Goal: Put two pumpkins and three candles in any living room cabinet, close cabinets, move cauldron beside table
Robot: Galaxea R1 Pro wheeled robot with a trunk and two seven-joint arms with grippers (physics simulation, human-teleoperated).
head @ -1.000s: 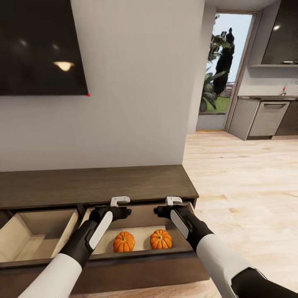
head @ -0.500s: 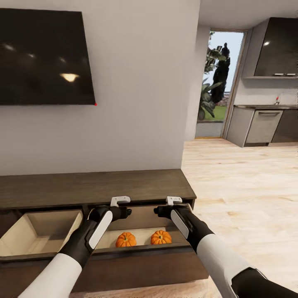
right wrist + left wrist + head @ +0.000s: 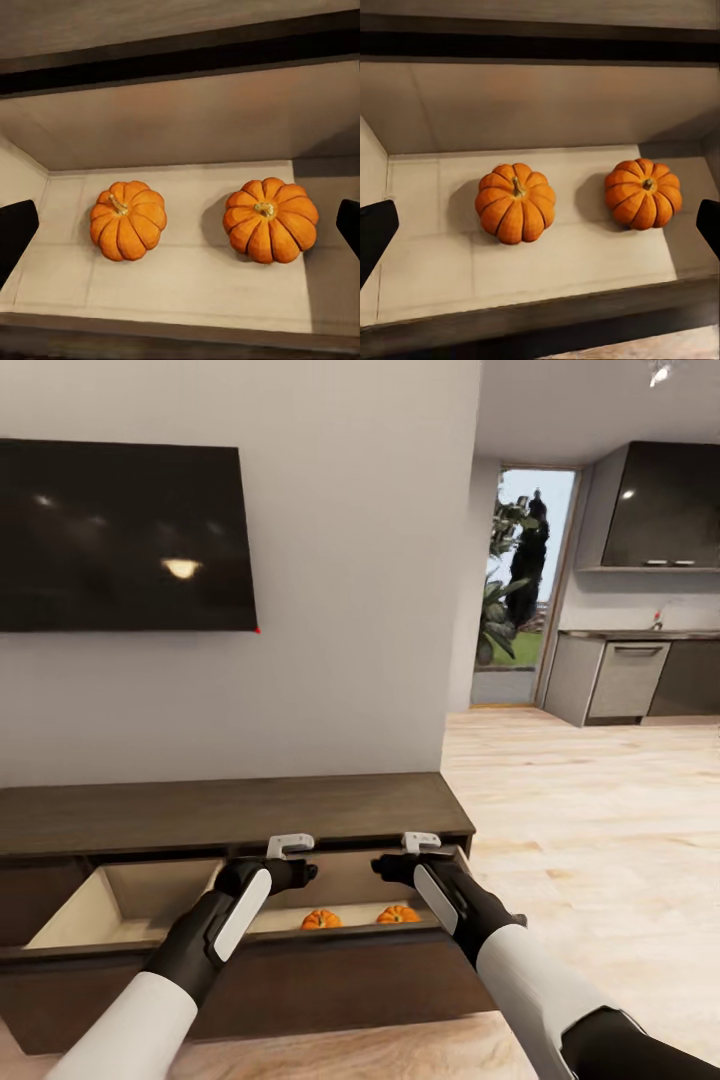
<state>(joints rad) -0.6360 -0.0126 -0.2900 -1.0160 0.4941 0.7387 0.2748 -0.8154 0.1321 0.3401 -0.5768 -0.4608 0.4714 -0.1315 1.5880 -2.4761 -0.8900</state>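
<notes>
Both pumpkins sat side by side, apart, inside the open right-hand drawer of the low dark cabinet. The left gripper and right gripper hovered above the drawer, fingers spread wide, holding nothing.

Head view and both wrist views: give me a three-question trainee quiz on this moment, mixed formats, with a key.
1. How many pumpkins lie in the open right drawer?
2. True or false: the left drawer of the cabinet is shut.
3. Do the left pumpkin and right pumpkin touch? A) yes B) no

Key: 1) two; 2) false, it is open; 3) B, bare drawer floor lies between them.
</notes>
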